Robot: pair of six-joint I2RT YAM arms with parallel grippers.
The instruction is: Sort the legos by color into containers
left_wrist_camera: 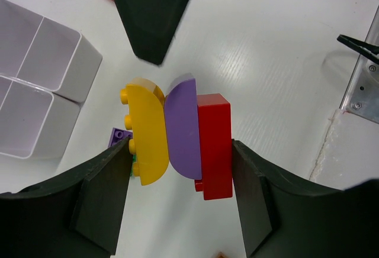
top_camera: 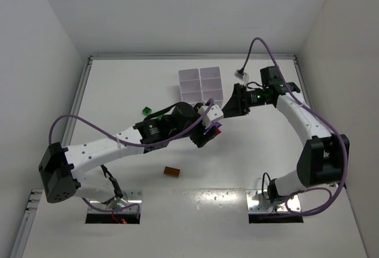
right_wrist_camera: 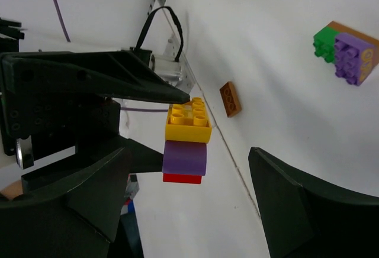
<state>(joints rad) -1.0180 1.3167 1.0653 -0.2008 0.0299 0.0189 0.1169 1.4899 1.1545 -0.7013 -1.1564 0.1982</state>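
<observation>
**Left gripper** (left_wrist_camera: 177, 178). Closed on a stack of three bricks (left_wrist_camera: 177, 134), yellow, purple and red pressed face to face. One finger bears on the yellow side, the other on the red. The stack hangs above the table (top_camera: 260, 151), just off the near side of the tray (top_camera: 200, 84). Probable reason for the hold: the colours must be pulled apart before any can go in a cell, so this arm steadies the stack.

**Right gripper** (right_wrist_camera: 190, 190). Jaws spread wide, holding nothing. It faces the stack from the tray's near right corner. One fingertip (left_wrist_camera: 151, 33) points at the yellow and purple ends, apart from them.

**Tray.** White, square cells, thin walls. The cells in view hold no bricks.

**Loose pieces.**
- Purple brick (left_wrist_camera: 120, 136): on the table beside the green ones.
- Green bricks (top_camera: 147, 111): left of the tray's near corner.
- Brown brick (top_camera: 172, 171): well away from the tray, towards the arm bases.

**Room.**
- The tray wall stands well below the stack, so a sideways pull that way clears it.
- Bare table lies open away from the tray, towards the bases and the right.
</observation>
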